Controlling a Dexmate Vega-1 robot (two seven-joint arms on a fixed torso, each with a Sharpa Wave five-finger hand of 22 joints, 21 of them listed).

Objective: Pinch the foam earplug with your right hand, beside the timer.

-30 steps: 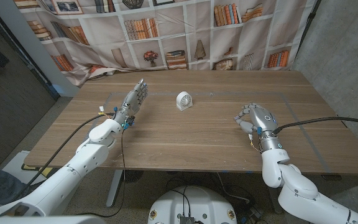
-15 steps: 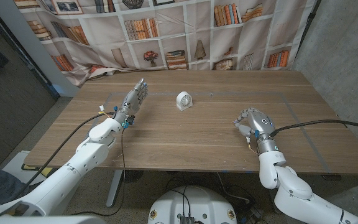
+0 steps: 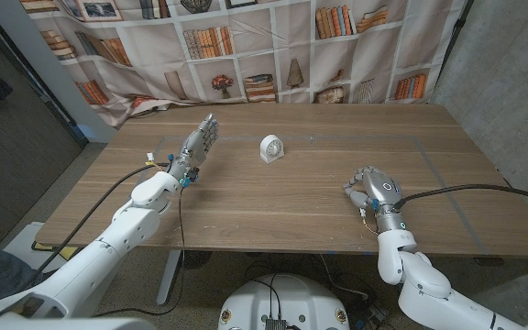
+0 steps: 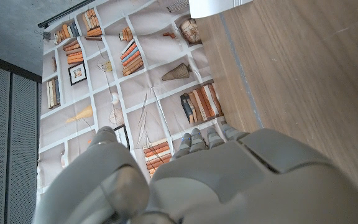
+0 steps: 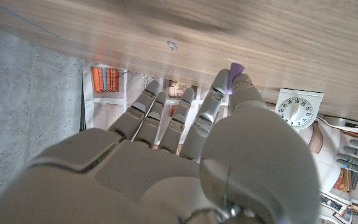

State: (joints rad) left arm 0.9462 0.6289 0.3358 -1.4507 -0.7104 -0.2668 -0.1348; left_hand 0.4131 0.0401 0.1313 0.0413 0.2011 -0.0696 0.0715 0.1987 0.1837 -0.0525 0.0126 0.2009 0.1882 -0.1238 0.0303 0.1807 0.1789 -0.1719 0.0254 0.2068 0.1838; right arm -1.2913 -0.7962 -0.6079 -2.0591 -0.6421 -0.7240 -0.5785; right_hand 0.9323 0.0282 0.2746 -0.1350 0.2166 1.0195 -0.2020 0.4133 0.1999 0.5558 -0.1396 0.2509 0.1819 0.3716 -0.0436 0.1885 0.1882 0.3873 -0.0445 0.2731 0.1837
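**Earplug pinch at the right side of the table: stock and progress**

Progress: the pinch is judged done or all but done. In the right wrist view a small purple foam earplug [image 5: 236, 67] is seen nipped between the thumb tip and the nearest fingertip of the right hand [image 5: 185, 149], with the other fingers [image 5: 143, 109] curled loosely alongside and nothing else held. From the head view the right hand [image 3: 370, 190] is placed near the table's front edge, toward its right side, with the fingers drawn in; the earplug itself is too small to be made out there. The timer [image 3: 270, 148] is found well apart from that hand, toward the back edge and near the middle of the table [image 3: 273, 206], so "beside the timer" is not matched by where the plug is now held. What is left, if anything, is judged to be only a firmer hold; whether the plug is lifted off the wood cannot be told.

Count:
- Foam earplug: one, purple, held at the fingertips of the right hand.
- Timer: one, white, round dial, standing upright.
- Robot hands: two. The left hand [image 3: 197, 147] is raised above the back left part of the table, fingers straight and apart, holding nothing.
- Table: one, wooden.
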